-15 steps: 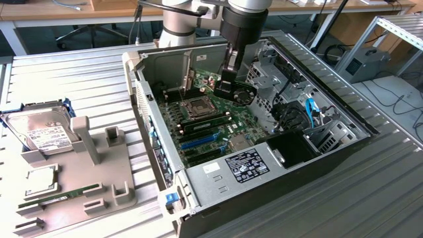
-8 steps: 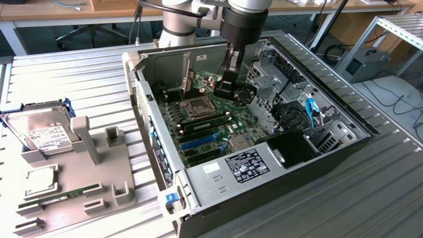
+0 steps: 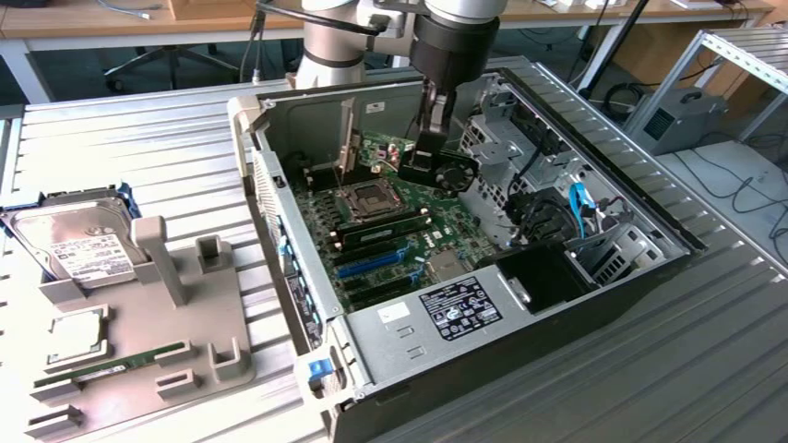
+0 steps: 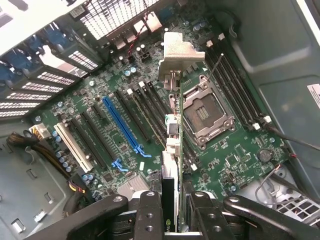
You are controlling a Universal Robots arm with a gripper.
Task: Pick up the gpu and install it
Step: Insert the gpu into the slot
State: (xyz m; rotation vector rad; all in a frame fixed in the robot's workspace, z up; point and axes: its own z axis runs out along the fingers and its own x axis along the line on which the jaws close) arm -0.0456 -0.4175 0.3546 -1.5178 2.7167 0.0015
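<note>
Nearest you in the wrist view, the gripper (image 4: 172, 210) has its fingers (image 4: 150, 212) part-way closed on the gpu (image 4: 172, 145), pinching the thin card edge-on, with its metal bracket (image 4: 177, 52) at the far end. The card hangs inside the open computer case (image 3: 640, 208), over the motherboard (image 4: 225, 155) and apart from it, not yet seated in any slot. To do this step well, keep the card upright and turn its long edge parallel to the expansion slots; the blue slot (image 4: 122, 125) lies well to the left of the card and at an angle to it, so I judge a clear sideways move and a turn are needed before you descend. Aim the bracket at the rear slot openings and lower evenly, because a tilt would likely jam one end. Beyond the card sits the empty CPU socket (image 4: 207, 112). In the exterior view, the power supply (image 3: 462, 309) carries a black label with white print too small to read. Farther off on the table (image 3: 148, 138), the hard drive (image 3: 74, 242) has a white label, also unreadable, and the memory stick (image 3: 111, 365) lies in the grey holder (image 3: 161, 314).
</note>
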